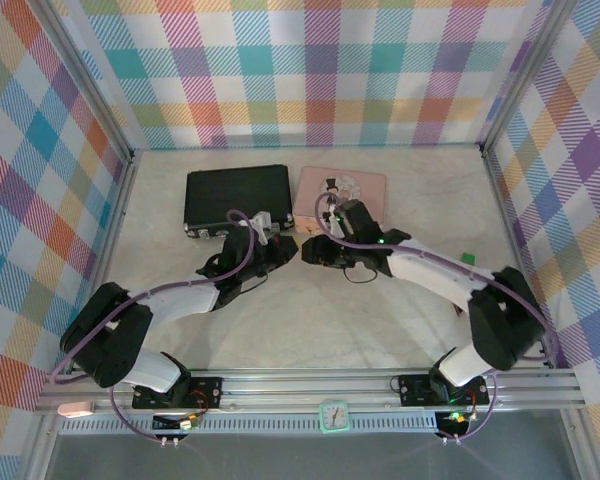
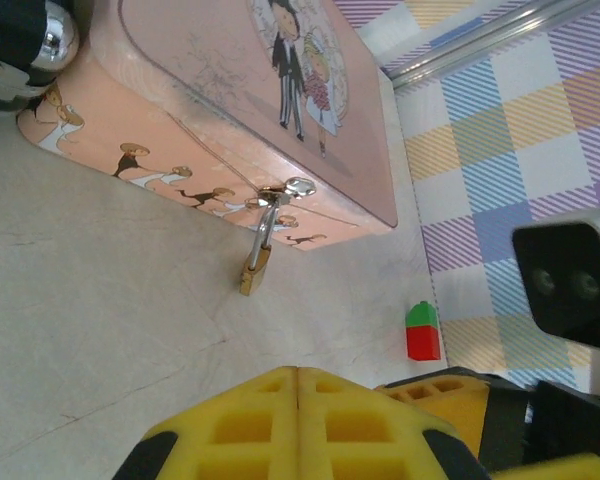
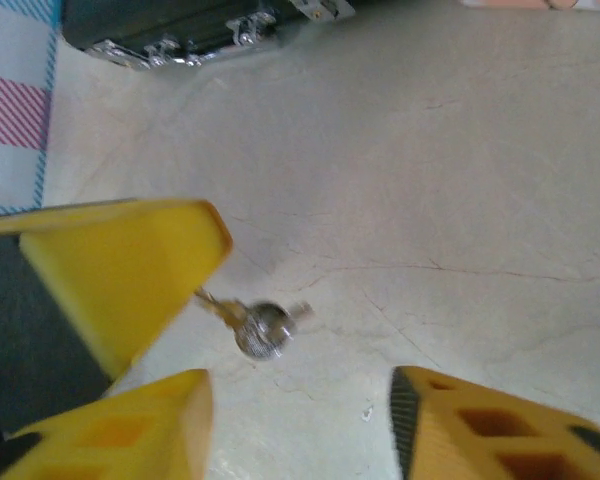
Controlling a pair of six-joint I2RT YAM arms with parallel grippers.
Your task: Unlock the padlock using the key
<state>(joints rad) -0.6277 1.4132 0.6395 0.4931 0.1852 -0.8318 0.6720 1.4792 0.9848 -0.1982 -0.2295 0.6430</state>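
Observation:
The small brass padlock [image 2: 257, 268] hangs by its silver shackle from the clasp of the pink tin [image 2: 220, 110], its body resting on the table. My left gripper [image 2: 298, 370] is shut a short way in front of it. In the right wrist view the key [image 3: 264, 329], with a round silver head, sticks out from the tip of the left gripper's yellow fingers [image 3: 130, 270], well above the table. My right gripper [image 3: 298, 392] is open around the key and does not touch it. Seen from above, the left gripper [image 1: 283, 251] and the right gripper [image 1: 310, 250] meet tip to tip in front of the pink tin [image 1: 360, 185].
A black case [image 1: 235, 195] lies left of the pink tin at the back. A small red and green block [image 2: 423, 330] stands on the table to the right. The right arm's wrist camera [image 2: 570, 285] is close by. Checked walls enclose the table.

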